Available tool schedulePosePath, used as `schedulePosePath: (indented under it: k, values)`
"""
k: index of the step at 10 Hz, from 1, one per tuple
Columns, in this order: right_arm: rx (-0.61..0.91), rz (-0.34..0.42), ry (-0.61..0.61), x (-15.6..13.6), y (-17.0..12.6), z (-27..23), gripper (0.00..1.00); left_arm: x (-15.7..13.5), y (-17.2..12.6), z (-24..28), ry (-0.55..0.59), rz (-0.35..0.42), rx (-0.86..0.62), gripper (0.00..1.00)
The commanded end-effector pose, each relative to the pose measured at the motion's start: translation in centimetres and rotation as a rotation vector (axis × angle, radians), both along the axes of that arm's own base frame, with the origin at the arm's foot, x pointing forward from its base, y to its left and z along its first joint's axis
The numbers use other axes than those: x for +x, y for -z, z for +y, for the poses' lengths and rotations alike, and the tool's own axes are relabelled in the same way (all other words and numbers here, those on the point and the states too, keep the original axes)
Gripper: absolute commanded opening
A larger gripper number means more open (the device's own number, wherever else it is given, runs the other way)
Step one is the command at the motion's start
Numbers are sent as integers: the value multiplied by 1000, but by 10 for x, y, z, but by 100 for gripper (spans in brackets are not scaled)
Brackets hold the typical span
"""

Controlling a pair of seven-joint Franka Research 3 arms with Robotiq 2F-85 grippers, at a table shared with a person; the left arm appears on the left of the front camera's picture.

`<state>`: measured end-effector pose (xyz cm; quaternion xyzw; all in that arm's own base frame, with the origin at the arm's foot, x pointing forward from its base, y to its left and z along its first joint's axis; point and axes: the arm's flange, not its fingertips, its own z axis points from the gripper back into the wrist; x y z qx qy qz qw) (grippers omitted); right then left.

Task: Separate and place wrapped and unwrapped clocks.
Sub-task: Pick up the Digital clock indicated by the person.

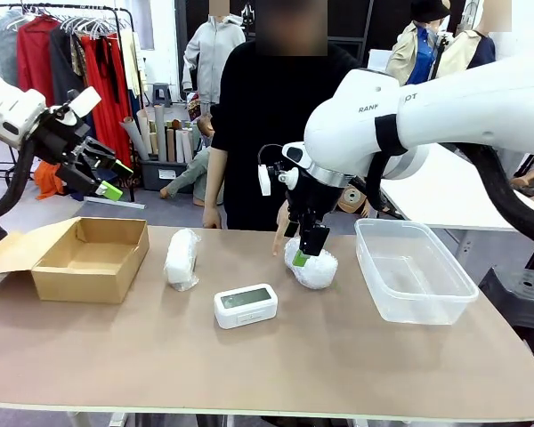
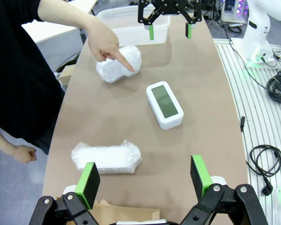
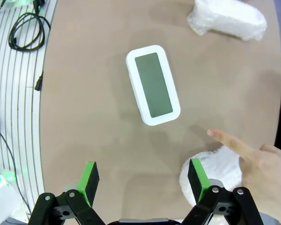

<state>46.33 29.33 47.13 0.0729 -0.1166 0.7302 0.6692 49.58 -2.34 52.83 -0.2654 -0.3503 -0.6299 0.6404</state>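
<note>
Bare clock (image 1: 246, 305) lies screen-up mid-table. Right gripper (image 3: 143, 180), jaws spread, hangs over the right wrapped clock (image 1: 319, 271), hiding its top; whether they touch is unclear. Person's hand (image 2: 105, 44) points at the bare clock. Left gripper (image 2: 145, 178), spread and empty, is raised beside the cardboard box (image 1: 91, 258), near the left wrapped clock (image 2: 107, 157).

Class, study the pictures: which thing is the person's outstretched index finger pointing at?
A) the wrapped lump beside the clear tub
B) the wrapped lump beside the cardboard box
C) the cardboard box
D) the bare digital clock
D: in the left wrist view the person's hand stretches its index finger over the wrapped lump lying by the clear tub, toward the bare clock.
</note>
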Motion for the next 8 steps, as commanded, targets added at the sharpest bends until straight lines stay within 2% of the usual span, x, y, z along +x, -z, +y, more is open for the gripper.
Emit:
schedulePosePath:
  k: [1,2,8]
  values:
    - [-1,-23,-38,-4,6,17,100,0,-1,0,0,-2,-1,100]
    - [-29,-45,-27,-2,8,31,100,0,-1,0,0,-2,-1,100]
    - [-114,-62,-168,5,56,82,100,0,-1,0,0,-2,-1,100]
